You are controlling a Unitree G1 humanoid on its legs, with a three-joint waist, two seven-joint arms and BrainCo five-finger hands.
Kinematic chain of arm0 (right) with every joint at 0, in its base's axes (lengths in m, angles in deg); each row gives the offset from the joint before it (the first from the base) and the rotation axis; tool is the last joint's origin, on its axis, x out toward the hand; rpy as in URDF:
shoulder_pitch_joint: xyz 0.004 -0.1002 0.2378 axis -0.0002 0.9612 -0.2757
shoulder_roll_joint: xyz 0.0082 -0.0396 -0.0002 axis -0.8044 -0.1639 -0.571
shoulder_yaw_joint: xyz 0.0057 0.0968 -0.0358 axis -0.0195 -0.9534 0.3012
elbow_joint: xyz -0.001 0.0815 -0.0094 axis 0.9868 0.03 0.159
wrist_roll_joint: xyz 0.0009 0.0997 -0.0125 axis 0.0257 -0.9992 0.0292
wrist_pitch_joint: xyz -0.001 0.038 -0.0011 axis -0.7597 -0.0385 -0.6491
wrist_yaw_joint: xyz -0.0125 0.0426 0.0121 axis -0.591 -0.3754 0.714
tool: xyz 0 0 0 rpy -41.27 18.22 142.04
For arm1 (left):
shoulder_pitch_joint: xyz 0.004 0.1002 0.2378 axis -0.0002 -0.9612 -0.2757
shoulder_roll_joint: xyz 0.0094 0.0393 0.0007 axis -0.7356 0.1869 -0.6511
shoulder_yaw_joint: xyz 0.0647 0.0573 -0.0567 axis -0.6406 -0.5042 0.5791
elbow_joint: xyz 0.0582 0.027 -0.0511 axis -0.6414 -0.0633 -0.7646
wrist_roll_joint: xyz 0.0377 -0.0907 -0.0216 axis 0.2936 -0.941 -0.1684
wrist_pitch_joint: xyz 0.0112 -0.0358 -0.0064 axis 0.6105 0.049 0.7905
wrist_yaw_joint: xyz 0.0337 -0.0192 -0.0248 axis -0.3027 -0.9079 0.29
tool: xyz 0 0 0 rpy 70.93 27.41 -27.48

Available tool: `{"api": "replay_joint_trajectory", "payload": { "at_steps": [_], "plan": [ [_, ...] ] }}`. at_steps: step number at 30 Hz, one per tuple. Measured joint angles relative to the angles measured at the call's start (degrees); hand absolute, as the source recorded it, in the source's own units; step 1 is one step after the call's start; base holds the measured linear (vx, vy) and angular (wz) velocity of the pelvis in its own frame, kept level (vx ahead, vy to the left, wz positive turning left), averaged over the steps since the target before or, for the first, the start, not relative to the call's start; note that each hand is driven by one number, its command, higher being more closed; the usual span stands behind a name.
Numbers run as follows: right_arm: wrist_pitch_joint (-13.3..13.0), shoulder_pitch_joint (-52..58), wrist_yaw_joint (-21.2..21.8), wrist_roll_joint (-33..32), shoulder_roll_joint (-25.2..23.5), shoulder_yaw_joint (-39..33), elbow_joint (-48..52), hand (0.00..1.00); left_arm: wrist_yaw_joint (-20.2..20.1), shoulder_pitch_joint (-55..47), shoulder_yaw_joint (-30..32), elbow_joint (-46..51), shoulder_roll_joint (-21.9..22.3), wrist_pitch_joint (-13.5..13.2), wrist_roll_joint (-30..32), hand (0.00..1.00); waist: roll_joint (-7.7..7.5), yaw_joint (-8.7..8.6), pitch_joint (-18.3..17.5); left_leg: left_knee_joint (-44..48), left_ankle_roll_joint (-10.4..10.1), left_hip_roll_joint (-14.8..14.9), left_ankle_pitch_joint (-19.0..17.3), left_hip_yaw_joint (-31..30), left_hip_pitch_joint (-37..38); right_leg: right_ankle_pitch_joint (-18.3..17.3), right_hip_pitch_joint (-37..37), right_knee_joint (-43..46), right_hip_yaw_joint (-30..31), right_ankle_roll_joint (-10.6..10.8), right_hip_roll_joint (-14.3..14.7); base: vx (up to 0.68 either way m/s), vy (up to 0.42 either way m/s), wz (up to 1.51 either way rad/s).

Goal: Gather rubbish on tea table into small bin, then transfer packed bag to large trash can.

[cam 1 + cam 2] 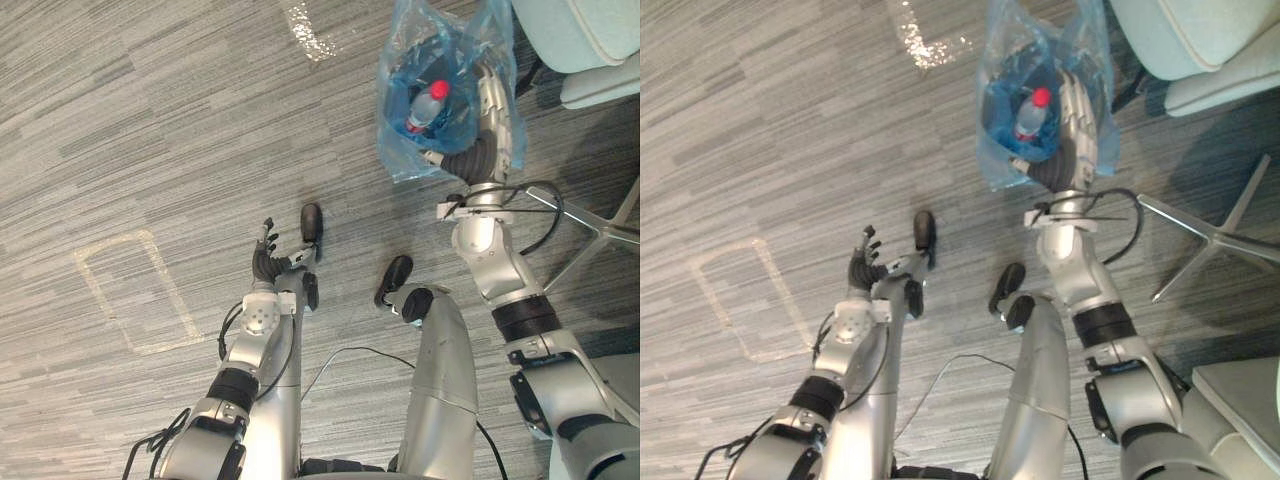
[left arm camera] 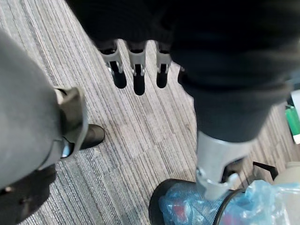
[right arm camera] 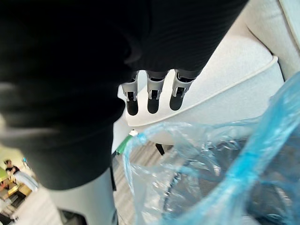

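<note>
My right hand is open at the small black mesh bin on the carpet. The bin is lined with a blue plastic bag. Its fingers lie along the outside of the bag and the thumb is spread away from them. Inside the bag stands a plastic bottle with a red cap among other rubbish. My left hand hangs low by my side with straight fingers and holds nothing.
A pale upholstered armchair stands close on the far right, just beyond the bin. A chair's metal star base spreads on the carpet to the right. A taped rectangle marks the floor at left.
</note>
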Motion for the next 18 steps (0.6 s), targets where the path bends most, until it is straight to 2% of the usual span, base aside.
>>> {"api": "replay_joint_trajectory", "payload": {
  "at_steps": [4, 7, 16, 17, 18],
  "plan": [
    [1.38, 0.36, 0.99, 4.82, -0.67, 1.72, -1.24, 0.0, 0.03, 0.01, 0.01, 0.06, -0.02, -0.08, 0.02, 0.0, -0.1, -0.01, 0.05, -0.21, 0.24, 0.0, 0.23, 0.01, -0.01, 0.16, -0.02, -0.15, -0.09, -0.25, -0.01, -0.07, 0.003, 0.01],
    [2.81, -1.28, 2.21, 7.47, -0.81, 3.48, -7.2, 0.0, 0.06, 0.03, 0.01, 0.1, -0.08, -0.27, -0.04, 0.0, -0.14, -0.02, 0.08, -0.74, 0.18, -0.02, 0.42, -0.05, -0.13, 0.19, -0.13, -0.54, -0.32, -0.17, 0.0, -0.06, 0.001, 0.01],
    [6.15, -10.85, 5.63, 7.43, -0.87, 8.32, -25.23, 0.0, 0.23, 2.09, -0.11, 0.64, -1.7, -0.67, -1.55, 0.0, -0.43, -0.03, 0.32, -0.58, 0.14, -0.16, 0.63, -0.39, -3.21, 0.28, -3.0, -0.18, -0.66, -0.33, -0.11, -0.06, 0.007, 0.03],
    [6.71, -12.44, 5.89, 7.4, -0.84, 8.91, -27.49, 1.0, 0.27, 2.36, -0.11, 0.93, -2.06, -0.93, -2.51, 0.0, -0.44, -0.02, 0.34, -0.06, 0.12, -0.29, 0.65, -0.54, -4.01, 0.36, -3.8, 0.37, -0.63, -0.52, -0.21, -0.07, 0.012, 0.08],
    [7.15, -13.95, 6.26, 7.33, -0.76, 9.19, -29.32, 1.0, 0.28, 2.64, 0.01, 1.05, -2.25, -1.53, -3.12, 0.0, -0.46, 0.09, 0.36, 0.23, 0.05, -0.3, 0.7, -0.63, -4.71, 0.34, -4.49, 0.7, -0.64, -0.52, -0.24, -0.06, 0.01, 0.08]
  ]
}}
